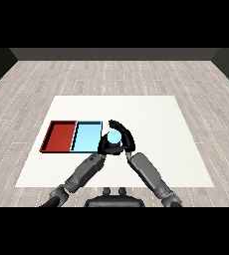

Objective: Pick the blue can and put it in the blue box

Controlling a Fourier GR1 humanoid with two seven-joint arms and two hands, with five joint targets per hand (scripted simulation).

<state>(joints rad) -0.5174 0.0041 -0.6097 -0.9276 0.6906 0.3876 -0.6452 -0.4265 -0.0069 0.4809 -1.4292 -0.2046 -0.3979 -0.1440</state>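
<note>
- A grey plank floor runs back to a dark wall, and on it stands the white table [151, 144] where all the work is set; the task's things lie left of its middle
- The right hand [122, 135] is curled round the blue can [114, 136], fingers arching over its top and far side; I judge it is held this way to pass the can to the left hand, which is to carry it toward the tray
- The left hand [105, 145] sits just beside the can on its left, close against the right hand; whether its fingers are curled or straight I cannot tell, since the two dark hands merge there; it may be taking the can, but that is only a guess
- Both grey forearms come in from the lower corners and meet at the can, so the arms form a narrow wedge pointing at the trays
- The can shows only as a small pale blue rounded patch between the black fingers; its label, base and full height are hidden by the hands; it reads as paler than its name suggests, close to the tray's own tint
- It is just beside the right edge of the blue box [86, 137], at the rim or barely outside it; whether it rests on the table or is lifted I cannot tell
- The red tray [59, 136] adjoins the blue one on the left, touching side by side; the can belongs in the nearer one, so the pass and a short move left seem to be what remains
</note>
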